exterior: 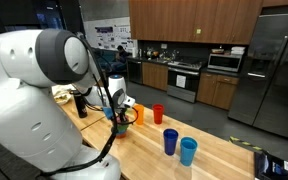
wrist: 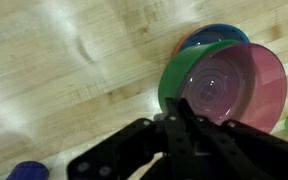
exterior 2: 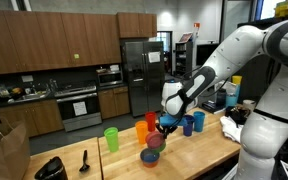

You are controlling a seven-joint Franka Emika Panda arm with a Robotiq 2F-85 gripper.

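Dim room, lit from above; wrist view blurred, glare on table [wrist: 74, 45], hand [wrist: 180, 128] dark silhouette.

The pink bowl [wrist: 234, 90] is glossy and see-through; the green bowl [wrist: 169, 85] and blue bowl [wrist: 219, 32] show only in part. The counter [wrist: 74, 60] is pale wood with streaky grain. On it: a green cup [exterior 2: 111, 138], orange cup [exterior: 137, 116], red cup [exterior: 158, 113], dark blue cup [exterior: 170, 141] and light blue cup [exterior: 188, 151].

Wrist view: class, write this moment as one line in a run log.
gripper: shut | position: at rim of stacked bowls | grip on rim: yes | surface: wooden counter
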